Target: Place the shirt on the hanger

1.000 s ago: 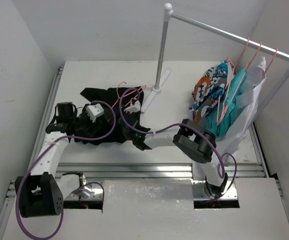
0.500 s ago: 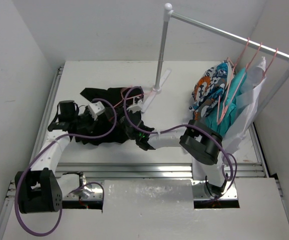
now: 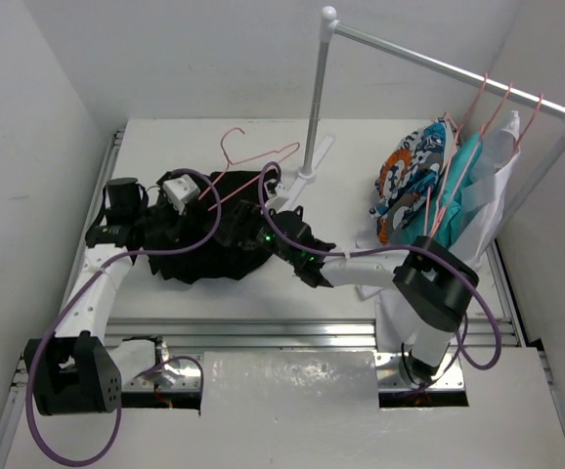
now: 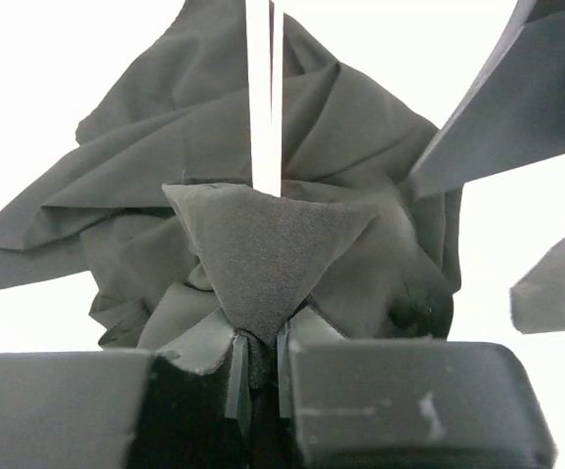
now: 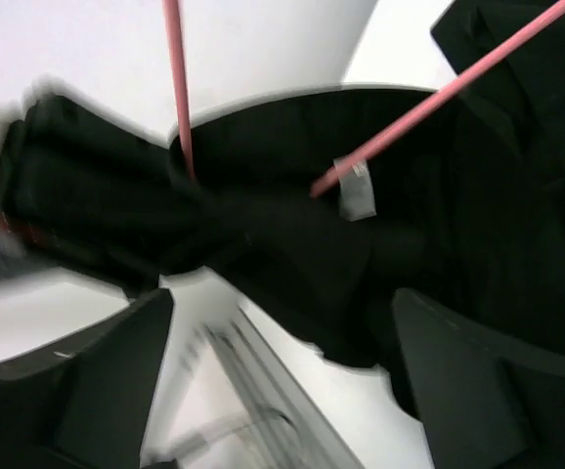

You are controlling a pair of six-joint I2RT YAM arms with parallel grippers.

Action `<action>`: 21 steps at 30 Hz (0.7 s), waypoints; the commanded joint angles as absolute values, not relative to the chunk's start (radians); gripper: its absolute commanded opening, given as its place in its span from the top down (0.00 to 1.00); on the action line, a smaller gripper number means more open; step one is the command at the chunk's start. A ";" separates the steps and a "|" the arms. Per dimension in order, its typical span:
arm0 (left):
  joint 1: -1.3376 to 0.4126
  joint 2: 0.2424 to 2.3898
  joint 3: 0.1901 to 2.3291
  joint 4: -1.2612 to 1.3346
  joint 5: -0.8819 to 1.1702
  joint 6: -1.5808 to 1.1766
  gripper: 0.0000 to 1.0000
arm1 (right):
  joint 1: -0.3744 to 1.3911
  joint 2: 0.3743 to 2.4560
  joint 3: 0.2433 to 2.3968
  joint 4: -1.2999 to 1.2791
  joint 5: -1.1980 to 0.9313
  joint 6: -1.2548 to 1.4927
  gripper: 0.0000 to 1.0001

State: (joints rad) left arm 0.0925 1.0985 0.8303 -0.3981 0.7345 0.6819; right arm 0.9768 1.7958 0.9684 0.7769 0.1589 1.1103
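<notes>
The black shirt [image 3: 214, 249] lies bunched on the table's left half. The pink wire hanger [image 3: 255, 156] lies at its far edge, hook pointing away, lower wires running into the fabric. In the right wrist view two wires of the hanger [image 5: 429, 103] enter the shirt [image 5: 292, 244] beside its white neck label [image 5: 358, 191]. My left gripper [image 3: 196, 223] is shut on a fold of the shirt [image 4: 263, 195], pinched at the left gripper [image 4: 258, 347]. My right gripper [image 3: 251, 217] hovers over the shirt's right side, and in its own view the right gripper [image 5: 282, 371] is open and empty.
A white clothes rack stands behind, its post [image 3: 314, 107] and foot near the hanger. Patterned and teal garments [image 3: 424, 195] hang on pink hangers from its rail [image 3: 429, 59] at the right. An aluminium rail [image 3: 263, 332] runs along the table's near edge. Purple cables loop over the shirt.
The left gripper shut on the shirt and bunched it. The right gripper opened, letting go of the hanger, which now lies farther back. The right elbow swung right.
</notes>
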 commanded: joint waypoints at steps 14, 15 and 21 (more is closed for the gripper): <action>0.110 1.042 0.885 -0.618 0.868 0.920 1.00 | 0.749 1.256 0.837 0.346 -0.371 0.068 0.01; 0.110 1.032 0.882 -0.629 0.883 0.933 1.00 | 0.747 1.244 0.857 0.300 -0.389 0.023 0.02; 0.109 1.046 0.925 -0.739 0.923 1.008 1.00 | 0.726 1.333 0.971 0.172 -0.392 -0.176 0.06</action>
